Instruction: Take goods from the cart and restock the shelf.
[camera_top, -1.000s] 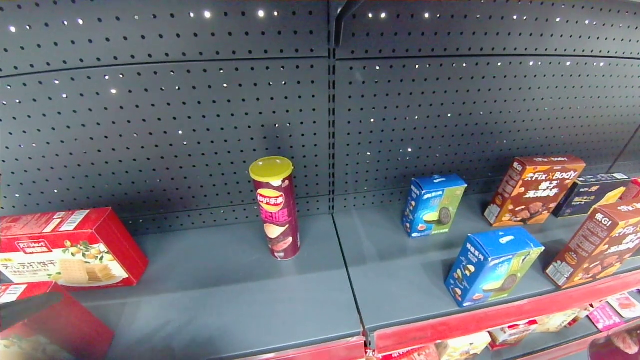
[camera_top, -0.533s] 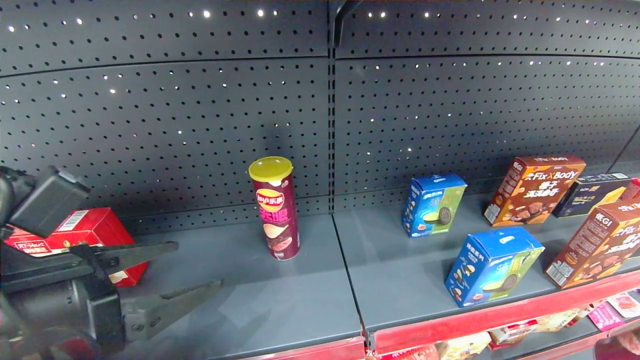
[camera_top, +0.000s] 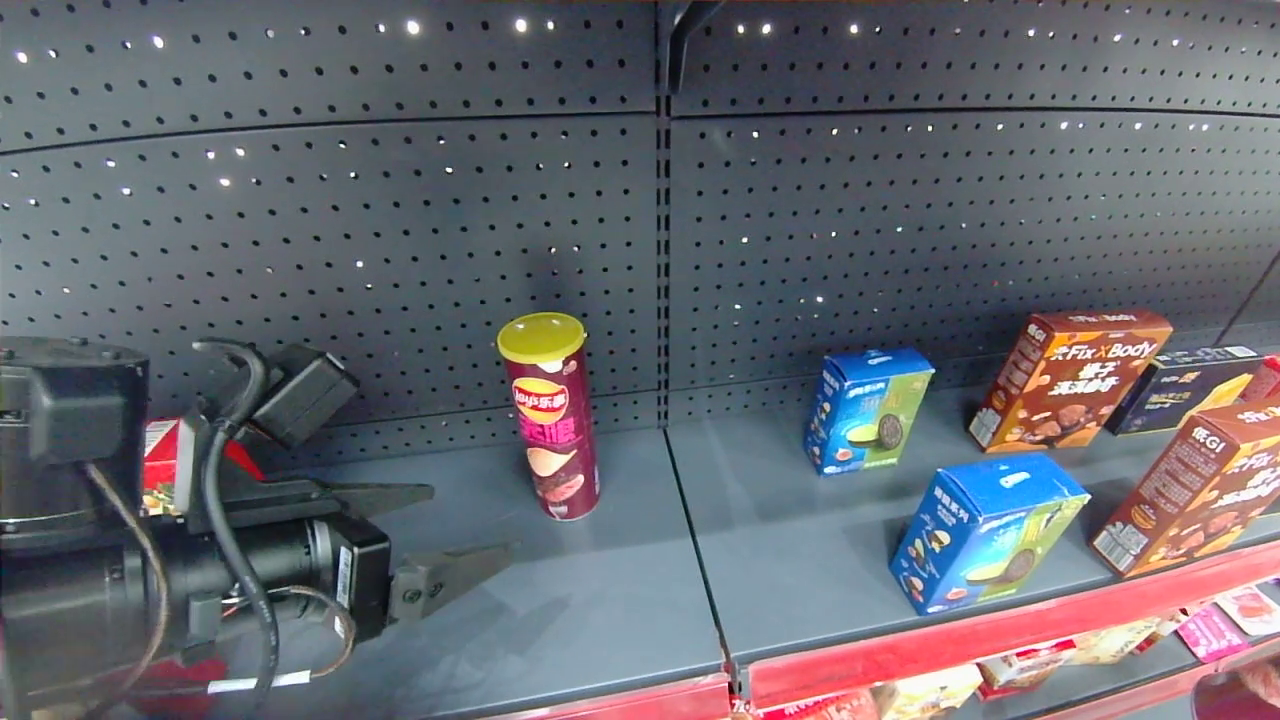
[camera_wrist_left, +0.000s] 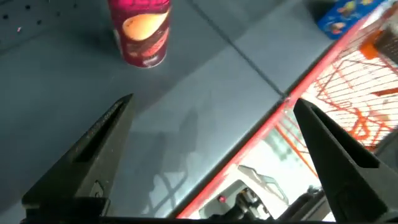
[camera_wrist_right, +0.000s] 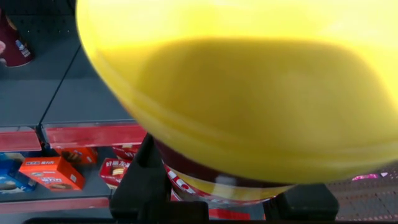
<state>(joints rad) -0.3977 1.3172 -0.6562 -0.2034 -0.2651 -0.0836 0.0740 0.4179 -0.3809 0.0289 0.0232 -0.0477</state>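
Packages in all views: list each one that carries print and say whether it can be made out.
shelf can: logo and big characters, legible; brand print, not quoted.
held can: print mostly hidden under its lid.
rear brown box: large legible lettering; brand print, not quoted.
front brown box: lettering, partly cut off.
rear blue box, front blue box: too small.
dark box: too small.
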